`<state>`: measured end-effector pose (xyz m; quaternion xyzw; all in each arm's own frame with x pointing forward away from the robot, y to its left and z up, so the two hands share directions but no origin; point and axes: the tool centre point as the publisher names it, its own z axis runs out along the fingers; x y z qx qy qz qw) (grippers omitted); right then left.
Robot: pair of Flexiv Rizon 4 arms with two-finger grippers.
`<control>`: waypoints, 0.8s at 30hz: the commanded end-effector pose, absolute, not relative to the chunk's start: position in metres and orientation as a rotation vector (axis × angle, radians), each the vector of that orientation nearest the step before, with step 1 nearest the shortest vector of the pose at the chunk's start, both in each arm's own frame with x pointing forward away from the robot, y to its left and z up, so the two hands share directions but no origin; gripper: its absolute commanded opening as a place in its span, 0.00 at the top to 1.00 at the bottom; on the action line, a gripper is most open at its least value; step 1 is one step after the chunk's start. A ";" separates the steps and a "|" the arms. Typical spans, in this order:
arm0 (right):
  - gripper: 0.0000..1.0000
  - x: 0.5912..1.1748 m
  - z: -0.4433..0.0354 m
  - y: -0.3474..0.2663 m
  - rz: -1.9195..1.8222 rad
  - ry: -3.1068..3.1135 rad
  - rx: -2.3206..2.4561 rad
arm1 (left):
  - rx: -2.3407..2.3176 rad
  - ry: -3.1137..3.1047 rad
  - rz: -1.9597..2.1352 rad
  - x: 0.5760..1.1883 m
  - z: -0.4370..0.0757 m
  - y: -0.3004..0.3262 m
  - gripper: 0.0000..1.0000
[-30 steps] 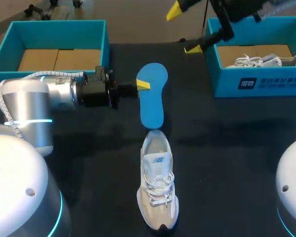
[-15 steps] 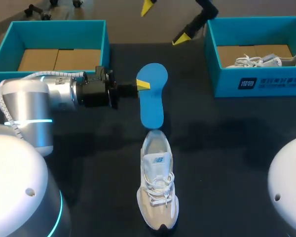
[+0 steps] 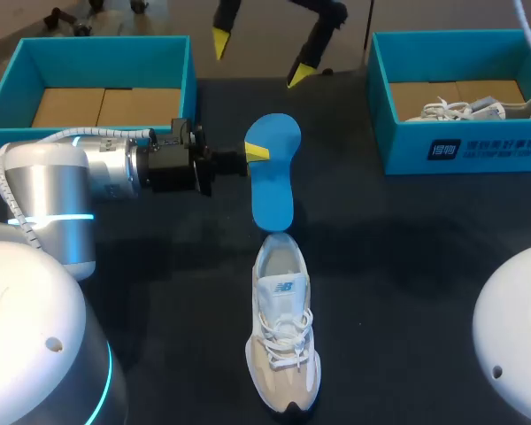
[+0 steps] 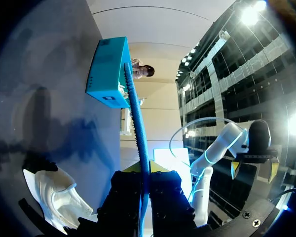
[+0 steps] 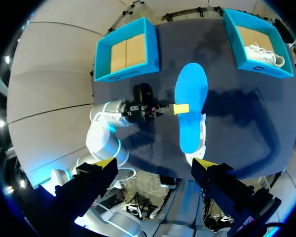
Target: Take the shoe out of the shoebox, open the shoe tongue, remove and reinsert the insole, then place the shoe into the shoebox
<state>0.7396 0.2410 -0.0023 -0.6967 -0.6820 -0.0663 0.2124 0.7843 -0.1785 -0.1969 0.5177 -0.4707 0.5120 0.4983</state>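
So the left gripper [image 3: 257, 152] pinches the insole [image 3: 273, 177] at the shoe's [image 3: 283, 332] 12 o'clock; right gripper [image 3: 258, 58] gapes empty. Reinserting looks next: angle it in.

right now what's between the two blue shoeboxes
The blue insole, clamped in the left jaws, and farther back the open right jaws hovering above; the head view shows it.

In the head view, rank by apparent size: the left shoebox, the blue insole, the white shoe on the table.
1. left shoebox
2. white shoe
3. blue insole
The shoe lies nearer the camera, so its lead over the insole is unsure.
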 end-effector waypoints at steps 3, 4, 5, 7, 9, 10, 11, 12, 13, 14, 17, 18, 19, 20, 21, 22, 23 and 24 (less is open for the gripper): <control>0.00 0.742 -0.002 0.244 -0.043 -1.997 -2.018 | 1.256 -1.140 1.239 0.784 -0.196 -0.179 1.00; 0.00 0.742 -0.001 0.244 -0.035 -1.999 -2.028 | 1.256 -1.140 1.239 0.784 -0.196 -0.179 1.00; 0.00 0.742 -0.001 0.244 -0.032 -2.005 -2.028 | 1.256 -1.140 1.239 0.784 -0.196 -0.179 1.00; 0.00 0.741 -0.001 0.244 -0.023 -2.009 -2.044 | 1.256 -1.140 1.239 0.784 -0.196 -0.179 1.00; 0.00 0.740 -0.002 0.241 -0.042 -2.017 -2.059 | 1.256 -1.140 1.239 0.784 -0.196 -0.179 1.00; 0.00 0.739 -0.004 0.240 -0.042 -2.016 -2.072 | 1.256 -1.140 1.239 0.784 -0.196 -0.179 1.00; 0.00 0.738 -0.005 0.238 -0.056 -2.022 -2.077 | 1.256 -1.140 1.239 0.784 -0.196 -0.179 1.00; 0.00 0.737 -0.006 0.236 -0.065 -2.025 -2.092 | 1.256 -1.140 1.239 0.784 -0.196 -0.179 1.00; 0.00 0.736 -0.007 0.236 -0.057 -2.028 -2.102 | 1.256 -1.140 1.239 0.784 -0.196 -0.179 1.00; 0.00 0.735 -0.008 0.235 -0.064 -2.029 -2.106 | 1.256 -1.140 1.239 0.784 -0.196 -0.179 1.00; 0.00 0.733 -0.013 0.233 -0.094 -2.041 -2.101 | 1.256 -1.140 1.239 0.784 -0.196 -0.179 1.00; 0.00 0.732 -0.015 0.233 -0.102 -2.041 -2.100 | 1.256 -1.140 1.239 0.784 -0.196 -0.179 1.00; 0.00 0.732 -0.016 0.234 -0.109 -2.038 -2.096 | 1.256 -1.140 1.239 0.784 -0.196 -0.179 1.00; 0.00 0.733 -0.017 0.234 -0.116 -2.037 -2.083 | 1.256 -1.140 1.239 0.784 -0.196 -0.179 1.00; 0.00 0.734 -0.018 0.234 -0.133 -2.036 -2.067 | 1.256 -1.140 1.239 0.784 -0.196 -0.179 1.00; 0.00 0.734 -0.019 0.234 -0.164 -2.025 -2.051 | 1.256 -1.140 1.239 0.784 -0.196 -0.179 1.00; 0.00 0.735 -0.019 0.233 -0.215 -2.026 -2.021 | 1.256 -1.140 1.239 0.784 -0.196 -0.179 1.00; 0.00 0.735 -0.018 0.232 -0.262 -2.021 -1.992 | 1.256 -1.140 1.239 0.784 -0.196 -0.179 1.00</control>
